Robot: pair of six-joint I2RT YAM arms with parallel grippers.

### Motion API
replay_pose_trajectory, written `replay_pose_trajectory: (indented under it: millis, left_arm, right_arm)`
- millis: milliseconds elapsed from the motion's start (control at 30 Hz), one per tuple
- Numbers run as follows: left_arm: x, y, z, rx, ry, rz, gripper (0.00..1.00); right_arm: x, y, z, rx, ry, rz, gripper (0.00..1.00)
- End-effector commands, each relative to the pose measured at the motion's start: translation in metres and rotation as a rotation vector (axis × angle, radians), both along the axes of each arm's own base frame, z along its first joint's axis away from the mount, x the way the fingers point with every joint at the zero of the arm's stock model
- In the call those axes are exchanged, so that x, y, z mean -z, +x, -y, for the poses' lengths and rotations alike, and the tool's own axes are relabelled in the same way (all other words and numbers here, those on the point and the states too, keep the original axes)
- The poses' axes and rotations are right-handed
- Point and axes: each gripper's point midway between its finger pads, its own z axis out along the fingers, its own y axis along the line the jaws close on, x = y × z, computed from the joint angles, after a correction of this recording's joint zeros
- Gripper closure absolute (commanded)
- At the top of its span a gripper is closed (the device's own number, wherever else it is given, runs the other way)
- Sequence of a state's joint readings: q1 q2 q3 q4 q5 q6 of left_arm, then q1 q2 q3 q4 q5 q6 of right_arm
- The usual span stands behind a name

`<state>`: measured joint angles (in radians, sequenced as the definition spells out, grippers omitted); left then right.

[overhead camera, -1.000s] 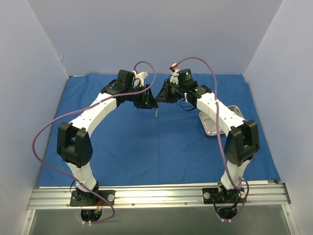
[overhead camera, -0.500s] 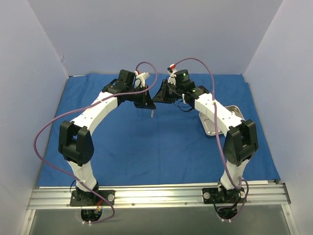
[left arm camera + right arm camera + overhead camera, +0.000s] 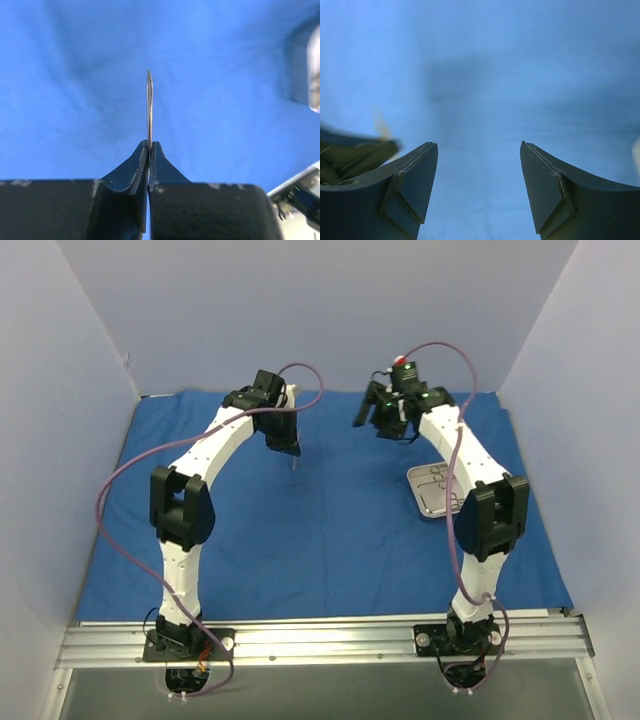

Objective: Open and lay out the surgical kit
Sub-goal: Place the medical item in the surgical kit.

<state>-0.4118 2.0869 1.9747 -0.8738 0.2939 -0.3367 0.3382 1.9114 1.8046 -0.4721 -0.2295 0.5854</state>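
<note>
Jaws of the left gripper [image 3: 149, 146] are pressed together on a thin silver instrument [image 3: 149, 107]. We see its pointed tip standing straight up toward the top centre of the left wrist view, with the royal-blue cloth wrap [image 3: 75, 100] behind it. A blurred steel shape shows at the right edge of that view; we cannot tell what it is.

Jaws of the right gripper [image 3: 479, 150] stand wide apart with nothing between them. Both dark fingers [image 3: 415, 175] frame only blue cloth [image 3: 485, 65]. A dark, blurred shape sits at the lower left of the right wrist view; we cannot identify it.

From the top external view, we place the left gripper [image 3: 288, 445] left of centre in the upper half of the frame, with the instrument [image 3: 294, 462] hanging just below it over the cloth wrap [image 3: 330, 540]. The right gripper [image 3: 365, 415] is right of centre, apart from the left one. The cloth wrap lies spread flat across the table. The steel tray [image 3: 430, 490] rests on the cloth at the right of the frame, partly behind the right arm, well apart from both grippers.
</note>
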Motion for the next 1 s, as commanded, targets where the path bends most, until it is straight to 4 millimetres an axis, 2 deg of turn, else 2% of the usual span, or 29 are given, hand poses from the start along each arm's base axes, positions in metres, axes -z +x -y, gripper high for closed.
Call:
replay_pose_trajectory:
  millis: [0,33,67,100,200,300,367,400,433,533,700,833,967]
  left_arm:
    - [0.024,0.012,-0.017,-0.047,0.122,-0.049,0.98]
    - [0.027,0.015,-0.016,-0.072,0.117,-0.064,0.98]
    - [0.031,0.016,-0.014,-0.085,0.116,-0.082,0.98]
    - [0.038,0.018,-0.01,-0.098,0.115,-0.103,0.98]
    - [0.055,0.015,-0.004,-0.169,0.154,-0.146,0.98]
    - [0.076,0.014,-0.012,-0.211,0.243,-0.171,0.98]
    - [0.078,0.022,-0.008,-0.222,0.227,-0.148,0.98]
    - [0.086,0.023,-0.007,-0.224,0.231,-0.16,0.98]
    - [0.083,0.028,-0.003,-0.222,0.218,-0.149,0.98]
    - [0.09,0.031,-0.003,-0.214,0.216,-0.163,0.98]
    - [0.097,0.03,-0.018,-0.254,0.234,-0.195,0.98]
    - [0.09,0.033,-0.048,-0.387,0.312,-0.179,0.98]
    - [0.08,0.044,-0.095,-0.573,0.374,-0.166,0.98]
  right_arm:
    - [0.012,-0.013,0.095,0.221,-0.166,-0.124,0.33]
    - [0.014,-0.016,0.109,0.251,-0.17,-0.141,0.33]
    - [0.015,-0.016,0.135,0.306,-0.168,-0.157,0.34]
    - [0.018,-0.023,0.148,0.332,-0.167,-0.173,0.34]
    - [0.022,-0.029,0.183,0.405,-0.138,-0.204,0.34]
    - [0.029,-0.036,0.206,0.436,-0.128,-0.25,0.34]
    - [0.034,-0.039,0.211,0.435,-0.137,-0.263,0.34]
    - [0.035,-0.04,0.214,0.438,-0.138,-0.266,0.34]
    - [0.039,-0.042,0.214,0.434,-0.136,-0.28,0.34]
    - [0.043,-0.044,0.219,0.439,-0.129,-0.288,0.34]
    - [0.051,-0.042,0.22,0.442,-0.104,-0.299,0.35]
    - [0.059,-0.042,0.218,0.441,-0.099,-0.317,0.35]
    - [0.064,-0.044,0.213,0.428,-0.084,-0.336,0.35]
